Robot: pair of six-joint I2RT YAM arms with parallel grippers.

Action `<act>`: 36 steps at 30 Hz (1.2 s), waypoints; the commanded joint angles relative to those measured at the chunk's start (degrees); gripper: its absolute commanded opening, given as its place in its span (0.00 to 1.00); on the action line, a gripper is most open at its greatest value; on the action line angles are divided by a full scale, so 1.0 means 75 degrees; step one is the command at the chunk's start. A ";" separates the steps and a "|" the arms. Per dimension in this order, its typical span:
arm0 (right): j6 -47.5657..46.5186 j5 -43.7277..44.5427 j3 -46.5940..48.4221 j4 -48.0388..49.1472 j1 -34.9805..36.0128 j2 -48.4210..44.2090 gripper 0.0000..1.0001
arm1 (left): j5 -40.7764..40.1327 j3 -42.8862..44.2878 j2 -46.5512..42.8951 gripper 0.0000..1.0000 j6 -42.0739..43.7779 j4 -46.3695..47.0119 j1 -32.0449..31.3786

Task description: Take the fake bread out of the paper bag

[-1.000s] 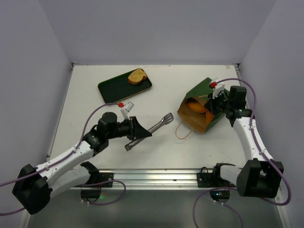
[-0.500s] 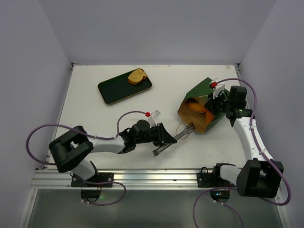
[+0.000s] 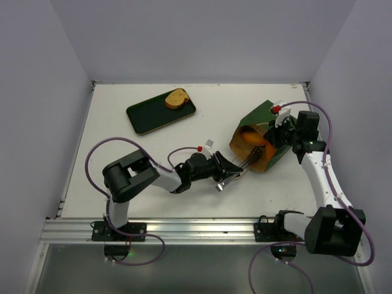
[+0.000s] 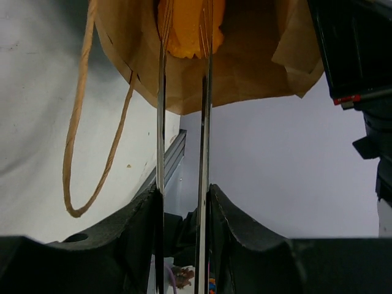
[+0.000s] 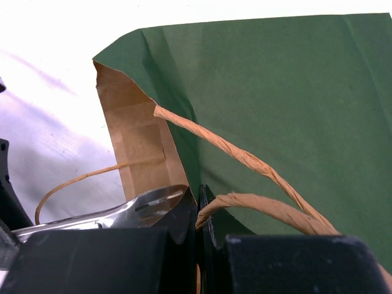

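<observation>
Tongs point(image 4: 204, 135) reached one bag point(image 3: 263, 116), perhaps one roll point(image 4: 187, 30)

From here I count one paper bag point(image 3: 257, 116), two string handles point(image 5: 245, 160) on it, one flat green tray point(image 3: 147, 119) and one pair of tongs point(image 3: 236, 170). Two bread pieces show: one tan slice point(image 3: 176, 98) and one orange roll point(image 3: 252, 138).

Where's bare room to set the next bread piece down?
The tray is bare on its near-left half, beside the slice. The table is also free between tray and bag. Crowded: the stretch before the bag's mouth, taken up by the tongs and the string handle.
</observation>
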 commanded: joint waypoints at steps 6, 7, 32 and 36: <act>-0.0048 -0.0375 -0.0012 0.0229 -0.0043 -0.0195 0.00 | -0.0769 0.0258 0.0369 0.45 -0.1161 0.1198 -0.0044; -0.0060 -0.0375 -0.0012 0.0241 -0.0043 -0.0183 0.00 | -0.0828 0.0258 0.0392 0.45 -0.1208 0.1199 -0.0033; -0.0048 -0.0434 -0.0012 0.0217 -0.0055 -0.0183 0.00 | -0.0992 0.0832 0.1013 0.52 -0.1864 0.1093 0.0295; -0.0037 -0.0445 -0.0012 0.0217 -0.0043 -0.0183 0.00 | -0.0957 0.0973 0.1130 0.52 -0.1888 0.0988 0.0354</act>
